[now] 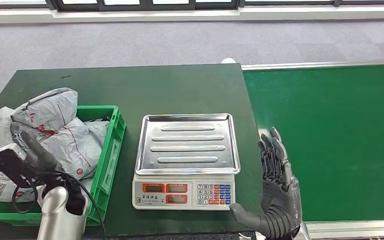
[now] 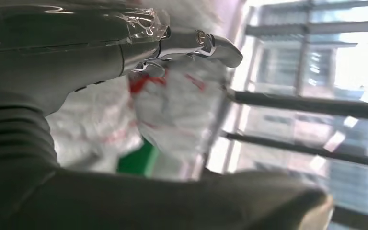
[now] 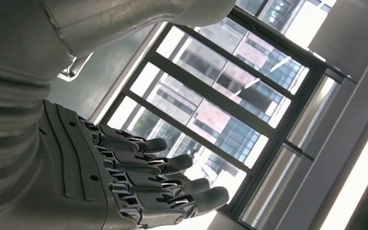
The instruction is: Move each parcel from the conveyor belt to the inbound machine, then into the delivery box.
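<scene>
Nearby, grey parcels (image 1: 55,125) overfill the green delivery box (image 1: 111,150); right robot hand (image 1: 277,192) spread empty, left robot hand's (image 1: 32,157) grip unclear

Grey crumpled parcels (image 1: 55,125) heaped in the green box (image 1: 111,145), left of the empty steel-trayed scale (image 1: 187,160); green belt (image 1: 330,140) bare.

In front of me the dark green counter (image 1: 130,85) carries a green crate (image 1: 111,145) of parcels and, beside it, a weighing scale (image 1: 186,160).
</scene>
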Controlling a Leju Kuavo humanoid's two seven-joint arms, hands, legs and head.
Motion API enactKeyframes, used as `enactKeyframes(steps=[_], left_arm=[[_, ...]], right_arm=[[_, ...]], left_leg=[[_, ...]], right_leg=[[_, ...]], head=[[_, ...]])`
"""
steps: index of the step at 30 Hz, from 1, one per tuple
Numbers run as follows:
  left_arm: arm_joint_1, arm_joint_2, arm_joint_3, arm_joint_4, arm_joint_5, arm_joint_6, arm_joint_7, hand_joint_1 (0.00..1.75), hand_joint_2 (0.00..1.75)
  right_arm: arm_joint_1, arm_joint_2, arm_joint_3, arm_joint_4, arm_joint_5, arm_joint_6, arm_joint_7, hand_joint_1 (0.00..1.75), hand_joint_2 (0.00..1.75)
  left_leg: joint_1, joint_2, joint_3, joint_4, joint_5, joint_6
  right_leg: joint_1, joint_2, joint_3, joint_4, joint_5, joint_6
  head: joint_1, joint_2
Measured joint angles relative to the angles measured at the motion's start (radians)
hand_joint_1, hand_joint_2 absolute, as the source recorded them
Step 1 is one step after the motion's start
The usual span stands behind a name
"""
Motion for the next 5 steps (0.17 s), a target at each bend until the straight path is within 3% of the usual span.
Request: enactKeyframes(steps=[5], left_arm=[[0.091, -0.02, -0.111, -0.181, 0.148, -0.114, -0.027, 0.0, 0.0]], right_arm=[[-0.005, 0.0, 0.0, 0.0, -0.017, 0.037, -0.001, 0.0, 1.75]], left_leg=[[0.0, 0.0, 0.0, 0.0, -0.001, 0.001]], right_leg=[[0.0, -0.001, -0.001, 0.0, 0.0, 0.0]], head=[[0.0, 0.0]])
